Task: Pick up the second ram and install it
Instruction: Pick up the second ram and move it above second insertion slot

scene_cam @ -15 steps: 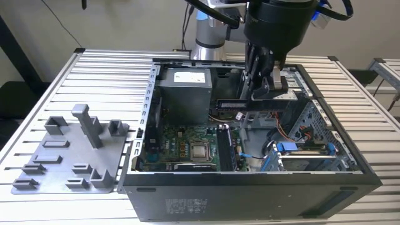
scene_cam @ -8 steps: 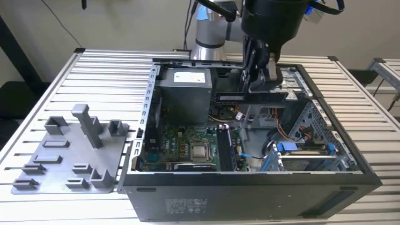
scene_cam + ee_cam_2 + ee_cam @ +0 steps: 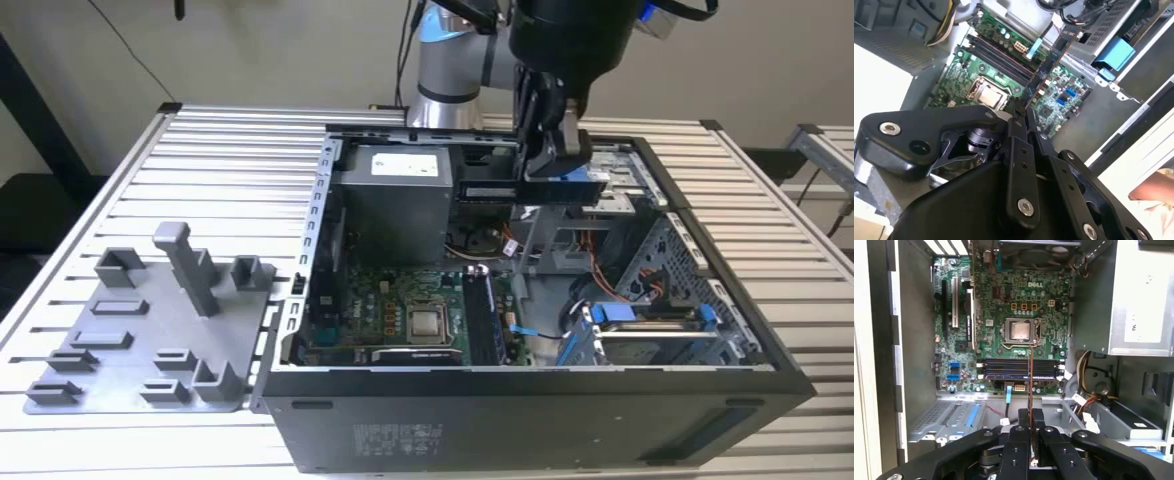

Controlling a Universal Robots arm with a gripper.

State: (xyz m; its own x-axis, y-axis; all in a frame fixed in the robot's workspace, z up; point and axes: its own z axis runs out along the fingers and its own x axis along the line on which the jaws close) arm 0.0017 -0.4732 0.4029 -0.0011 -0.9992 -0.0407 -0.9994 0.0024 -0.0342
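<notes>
Hanging over the open black metal computer case (image 3: 534, 420), the thin dark green-tinted second ram stick (image 3: 514, 191) sat clamped between the black gripper (image 3: 567, 168) jaws, well above the green motherboard (image 3: 400, 310). It looked light and stiff yet fragile, best pinched on its flat faces, away from the contact edge.

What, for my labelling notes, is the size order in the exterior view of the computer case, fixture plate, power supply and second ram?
Largest to smallest:
1. computer case
2. fixture plate
3. power supply
4. second ram, a thin stick, clearly smallest
</notes>
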